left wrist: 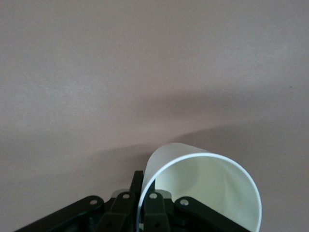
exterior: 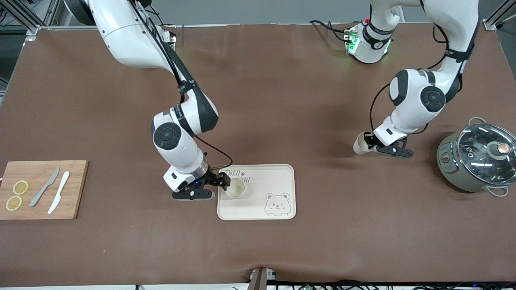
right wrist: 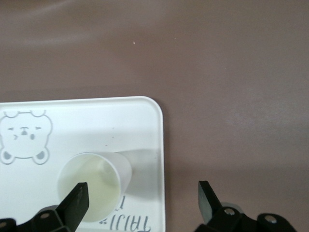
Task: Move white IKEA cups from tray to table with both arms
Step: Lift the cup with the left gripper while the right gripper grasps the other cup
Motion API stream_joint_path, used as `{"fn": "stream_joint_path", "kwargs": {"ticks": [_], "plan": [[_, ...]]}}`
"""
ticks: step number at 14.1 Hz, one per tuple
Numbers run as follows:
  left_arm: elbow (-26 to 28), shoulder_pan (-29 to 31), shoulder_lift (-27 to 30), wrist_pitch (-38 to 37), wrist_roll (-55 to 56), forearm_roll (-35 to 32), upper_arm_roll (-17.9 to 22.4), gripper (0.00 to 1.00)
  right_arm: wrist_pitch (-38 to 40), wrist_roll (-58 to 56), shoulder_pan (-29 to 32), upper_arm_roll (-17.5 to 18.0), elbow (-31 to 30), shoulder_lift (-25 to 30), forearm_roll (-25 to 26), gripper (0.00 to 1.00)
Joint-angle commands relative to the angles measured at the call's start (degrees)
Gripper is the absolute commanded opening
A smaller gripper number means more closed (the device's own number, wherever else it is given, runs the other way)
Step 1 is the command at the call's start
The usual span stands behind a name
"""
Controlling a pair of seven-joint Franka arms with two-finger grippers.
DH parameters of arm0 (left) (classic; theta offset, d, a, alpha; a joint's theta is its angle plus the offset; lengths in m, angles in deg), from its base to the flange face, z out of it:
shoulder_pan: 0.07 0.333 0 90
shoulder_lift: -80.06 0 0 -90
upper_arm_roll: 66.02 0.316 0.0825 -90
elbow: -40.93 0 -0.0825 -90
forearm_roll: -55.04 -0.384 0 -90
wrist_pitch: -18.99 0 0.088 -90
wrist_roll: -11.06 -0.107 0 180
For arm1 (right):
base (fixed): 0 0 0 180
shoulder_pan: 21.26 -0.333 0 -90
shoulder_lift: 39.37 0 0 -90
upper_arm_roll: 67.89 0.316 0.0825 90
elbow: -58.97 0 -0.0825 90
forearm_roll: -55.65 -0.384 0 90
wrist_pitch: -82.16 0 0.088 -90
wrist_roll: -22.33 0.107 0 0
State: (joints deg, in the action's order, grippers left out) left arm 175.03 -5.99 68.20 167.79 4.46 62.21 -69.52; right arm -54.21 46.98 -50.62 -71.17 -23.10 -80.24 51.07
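One white cup [exterior: 235, 188] stands upright on the bear-printed tray [exterior: 278, 177], at its end toward the right arm. My right gripper [exterior: 223, 181] is open just above it. In the right wrist view one finger [right wrist: 77, 199] hangs over the mouth of the cup [right wrist: 91, 186], and the other finger [right wrist: 207, 198] is off the tray [right wrist: 96, 125], over the table. My left gripper [exterior: 370, 141] is shut on the wall of the second white cup [exterior: 360, 146], holding it tilted over the bare table between tray and pot. The left wrist view shows that cup [left wrist: 207, 188] pinched at its rim by my left gripper [left wrist: 143, 182].
A grey-green pot with a glass lid [exterior: 479, 159] stands at the left arm's end of the table. At the right arm's end lies a wooden cutting board [exterior: 40, 201] carrying two lemon slices [exterior: 17, 195], a grey knife [exterior: 44, 187] and a white knife [exterior: 59, 192].
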Motion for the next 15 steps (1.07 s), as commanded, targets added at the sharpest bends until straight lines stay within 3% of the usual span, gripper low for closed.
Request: {"fn": "stream_joint_path", "kwargs": {"ticks": [1, 7, 15], "plan": [[0.5, -0.2, -1.3, 2.0, -1.7, 3.2, -0.3, 0.00, 0.3, 0.3, -0.4, -0.5, 2.3, -2.4, 2.3, 1.00], [0.4, -0.3, -4.4, 5.3, -1.7, 9.7, -2.7, 0.00, 0.3, 0.1, -2.2, -0.4, 4.1, -4.7, 2.1, 1.00], [0.6, -0.8, -5.1, 7.5, -1.7, 9.7, -3.1, 0.00, -1.5, 0.1, -3.2, -0.4, 5.3, -7.9, 2.1, 1.00]]}}
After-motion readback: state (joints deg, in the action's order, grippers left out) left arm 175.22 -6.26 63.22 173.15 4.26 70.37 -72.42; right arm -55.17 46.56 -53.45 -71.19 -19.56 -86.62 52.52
